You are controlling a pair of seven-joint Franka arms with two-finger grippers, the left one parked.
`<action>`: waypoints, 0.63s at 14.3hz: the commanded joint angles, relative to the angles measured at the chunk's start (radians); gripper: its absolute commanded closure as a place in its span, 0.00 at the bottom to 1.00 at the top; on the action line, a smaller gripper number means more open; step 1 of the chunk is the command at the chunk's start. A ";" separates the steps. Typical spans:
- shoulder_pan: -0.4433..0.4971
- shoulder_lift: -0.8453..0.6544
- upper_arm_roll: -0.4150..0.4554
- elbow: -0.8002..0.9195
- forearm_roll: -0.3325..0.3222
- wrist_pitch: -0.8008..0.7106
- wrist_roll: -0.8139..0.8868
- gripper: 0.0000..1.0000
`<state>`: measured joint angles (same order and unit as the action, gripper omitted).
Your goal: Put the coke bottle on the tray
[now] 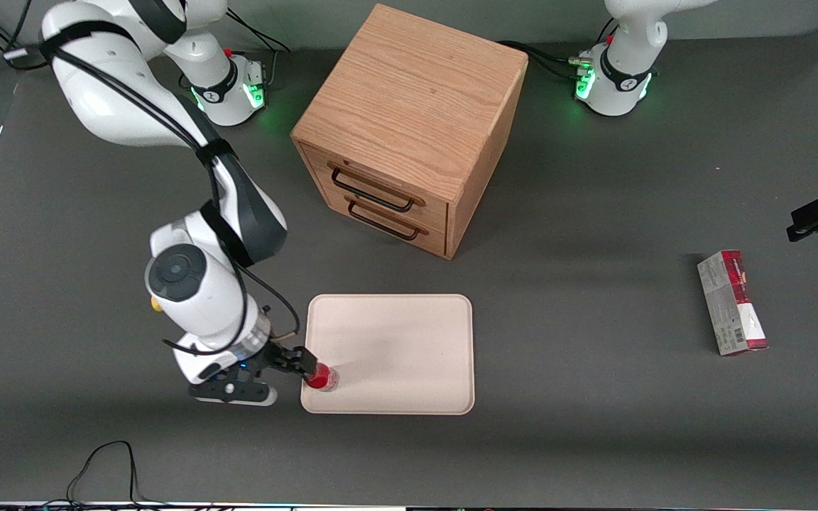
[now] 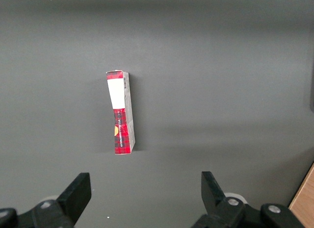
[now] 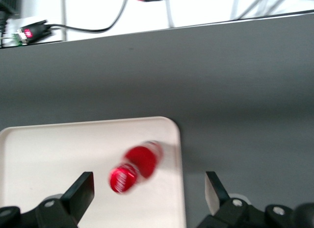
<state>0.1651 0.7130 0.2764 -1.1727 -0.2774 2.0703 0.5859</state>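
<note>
The coke bottle (image 1: pixel 322 377) is small and red with a red cap. It stands on the cream tray (image 1: pixel 395 341), in the tray's corner nearest the front camera at the working arm's end. In the right wrist view the bottle (image 3: pixel 135 168) looks blurred and leans a little on the tray (image 3: pixel 59 154), close to the rim. My right gripper (image 1: pixel 307 363) hovers well above the bottle. Its fingers (image 3: pixel 83 189) are spread wide on either side of the bottle and do not touch it; the gripper (image 3: pixel 148 191) is open and empty.
A wooden two-drawer cabinet (image 1: pixel 409 128) stands farther from the front camera than the tray. A red-and-grey carton (image 1: pixel 732 301) lies toward the parked arm's end of the table and shows in the left wrist view (image 2: pixel 120 113). A black cable (image 1: pixel 104 461) lies near the table's front edge.
</note>
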 commanded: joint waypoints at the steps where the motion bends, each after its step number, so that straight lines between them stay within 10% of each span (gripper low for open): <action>1: 0.002 -0.146 -0.104 -0.053 0.125 -0.129 -0.101 0.00; 4: 0.039 -0.337 -0.337 -0.232 0.381 -0.186 -0.407 0.00; 9: 0.021 -0.558 -0.404 -0.393 0.357 -0.331 -0.495 0.00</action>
<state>0.1693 0.2826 -0.1123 -1.4253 0.0786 1.7510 0.1219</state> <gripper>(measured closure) 0.000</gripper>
